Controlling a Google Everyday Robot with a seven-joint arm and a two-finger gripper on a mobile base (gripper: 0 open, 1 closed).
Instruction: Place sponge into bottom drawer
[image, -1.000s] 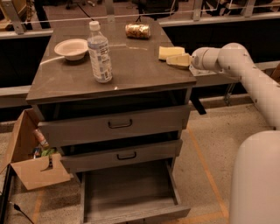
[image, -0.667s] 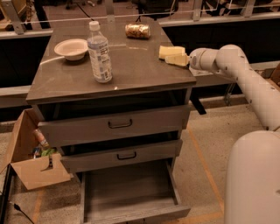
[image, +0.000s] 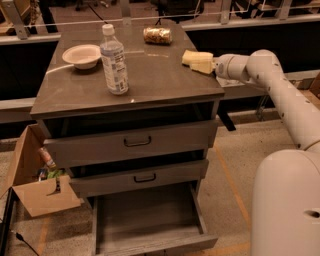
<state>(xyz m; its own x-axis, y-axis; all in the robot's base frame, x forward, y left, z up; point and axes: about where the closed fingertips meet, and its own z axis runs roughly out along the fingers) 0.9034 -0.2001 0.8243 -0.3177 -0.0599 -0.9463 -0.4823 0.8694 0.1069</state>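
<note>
Finding: over the last second the cream-coloured two-finger gripper (image: 212, 65) has crept slightly closer to the small pale yellow rectangular sponge (image: 195, 57). The sponge has not shifted and lies on the top of the grey wooden drawer cabinet (image: 150, 87), near the middle of its right edge and directly ahead of the gripper. Gripper and sponge appear to meet, but their colours run together. It cannot be told whether the gripper is spread, pressed together or already pinching the sponge.

Assessment: the task is judged to be at the grasp stage. No lift has taken place, and the carry and release remain to be done.

Destination: the bottom drawer (image: 145, 220), a wide shallow grey wooden tray, stands pulled out well below the gripper and nearer the camera. Its floor is bare. The two upper grey drawers (image: 135, 145) with black handles sit between the gripper's level and the tray, and both look partly open.

Arm pose: the white arm (image: 285, 95) reaches in roughly level with the cabinet top. The wrist lies horizontal behind the gripper, and the forearm slopes down and back to the white robot body (image: 285, 200).

Other items, all on the far side of the sponge from the gripper:
- A clear plastic water bottle (image: 114, 60), well apart.
- A white bowl (image: 82, 54), farthest away.
- A tan can lying on its side (image: 157, 35), near the sponge toward the cabinet's back edge.
</note>
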